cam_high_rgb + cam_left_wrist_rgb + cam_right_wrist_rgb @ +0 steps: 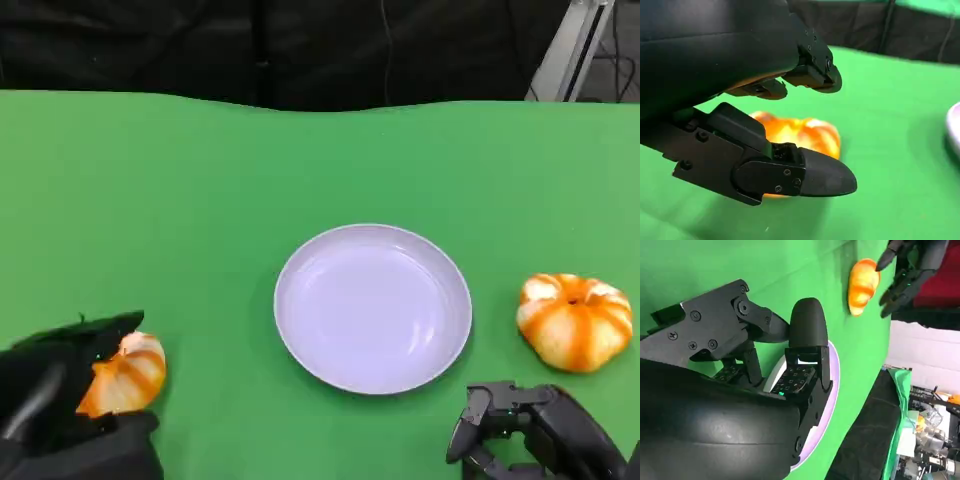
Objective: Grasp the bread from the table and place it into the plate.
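Observation:
An orange and white bread roll (pixel 128 375) lies on the green table at the lower left. My left hand (pixel 55 400) straddles it, with fingers on its far side and the thumb on its near side. In the left wrist view the bread roll (pixel 802 136) sits between the spread fingers (pixel 812 75) and the thumb, which do not press on it. The white plate (pixel 300 262) stands empty in the middle. My right hand (pixel 525 430) hovers at the lower right, holding nothing. The right wrist view looks across the plate (pixel 832 390) to the bread roll (pixel 862 285) and the left hand (pixel 905 275).
A second, rounder orange and white bread (pixel 575 320) rests right of the plate, just beyond my right hand. The table's far edge meets a dark backdrop. Green cloth lies open behind the plate.

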Available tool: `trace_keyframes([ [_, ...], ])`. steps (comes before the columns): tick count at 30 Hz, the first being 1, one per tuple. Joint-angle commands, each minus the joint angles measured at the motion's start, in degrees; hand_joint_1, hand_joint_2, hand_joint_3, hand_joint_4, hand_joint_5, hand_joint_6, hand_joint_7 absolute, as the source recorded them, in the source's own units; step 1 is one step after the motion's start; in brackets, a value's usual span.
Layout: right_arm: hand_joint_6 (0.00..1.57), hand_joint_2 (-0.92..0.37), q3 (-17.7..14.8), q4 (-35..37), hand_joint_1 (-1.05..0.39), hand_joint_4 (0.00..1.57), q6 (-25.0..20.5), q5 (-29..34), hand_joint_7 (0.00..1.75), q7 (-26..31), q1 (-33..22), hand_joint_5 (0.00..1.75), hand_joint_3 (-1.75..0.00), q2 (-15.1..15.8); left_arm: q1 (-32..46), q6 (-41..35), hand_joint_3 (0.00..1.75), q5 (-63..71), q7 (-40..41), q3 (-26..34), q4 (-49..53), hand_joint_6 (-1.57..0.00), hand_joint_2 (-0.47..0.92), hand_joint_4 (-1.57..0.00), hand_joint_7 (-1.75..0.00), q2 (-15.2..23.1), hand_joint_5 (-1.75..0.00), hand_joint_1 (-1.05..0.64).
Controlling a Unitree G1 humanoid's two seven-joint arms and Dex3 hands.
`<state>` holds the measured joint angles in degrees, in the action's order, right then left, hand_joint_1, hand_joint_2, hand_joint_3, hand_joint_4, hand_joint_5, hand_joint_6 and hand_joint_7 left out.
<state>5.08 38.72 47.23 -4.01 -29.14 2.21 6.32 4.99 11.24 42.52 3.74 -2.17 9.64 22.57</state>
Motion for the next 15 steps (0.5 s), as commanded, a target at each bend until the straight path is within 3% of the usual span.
trace_keyframes([
  [1,0.87,-0.68,-0.5,-0.6,-0.1,0.85,-0.1,-0.6,1.15,-0.1,-0.2,1.44,-0.86,0.8,-1.4,-1.0,0.43,-0.8,0.3,-1.6,3.3,-0.44,0.92,-0.46,-0.01,1.9,-0.02,-1.0],
  [15,0.87,-0.67,-0.5,-1.0,-0.11,0.85,-0.5,-0.9,1.14,-0.3,-0.3,1.44,-0.86,0.7,-3.4,-5.9,0.44,-3.2,-4.3,-5.8,5.7,-0.55,0.92,-0.58,-0.03,4.2,-0.04,-0.9],
])
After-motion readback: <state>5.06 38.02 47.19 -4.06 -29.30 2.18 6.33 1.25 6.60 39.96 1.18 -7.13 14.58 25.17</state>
